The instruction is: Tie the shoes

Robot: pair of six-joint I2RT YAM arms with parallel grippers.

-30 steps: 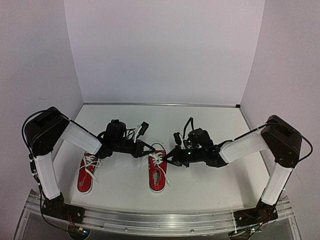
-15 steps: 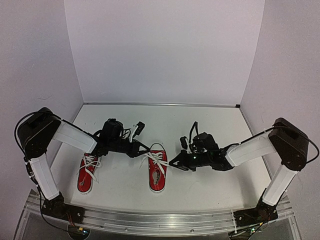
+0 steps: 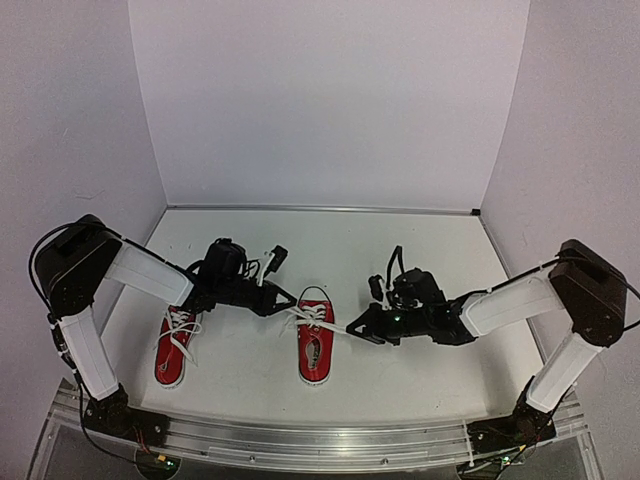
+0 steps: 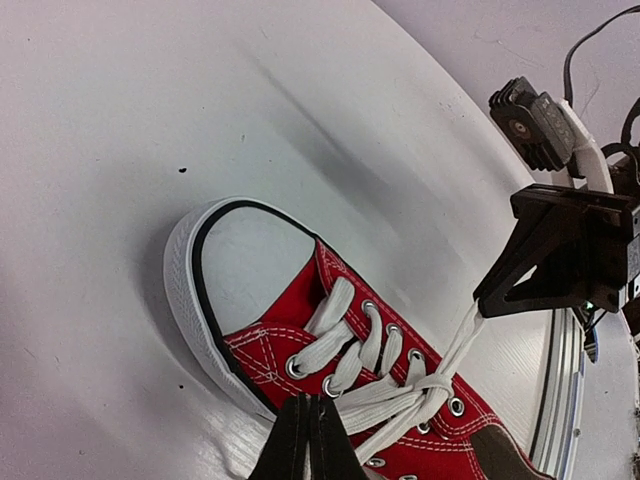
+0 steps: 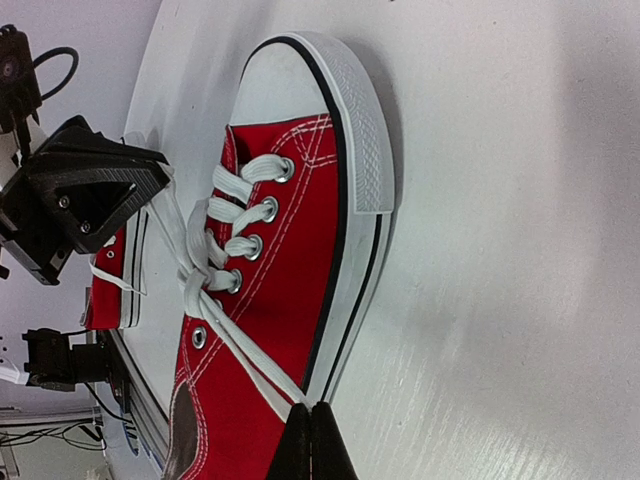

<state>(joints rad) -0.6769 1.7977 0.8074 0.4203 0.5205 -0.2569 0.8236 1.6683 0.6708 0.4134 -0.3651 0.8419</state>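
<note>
On the white desk, one red shoe lies at the far left with its laces loose. To its right, the left jaws are pressed together and pinch the left lace end of the second shoe, which stands in the middle. The right jaws pinch the right lace end, stretched taut toward the right.
</note>
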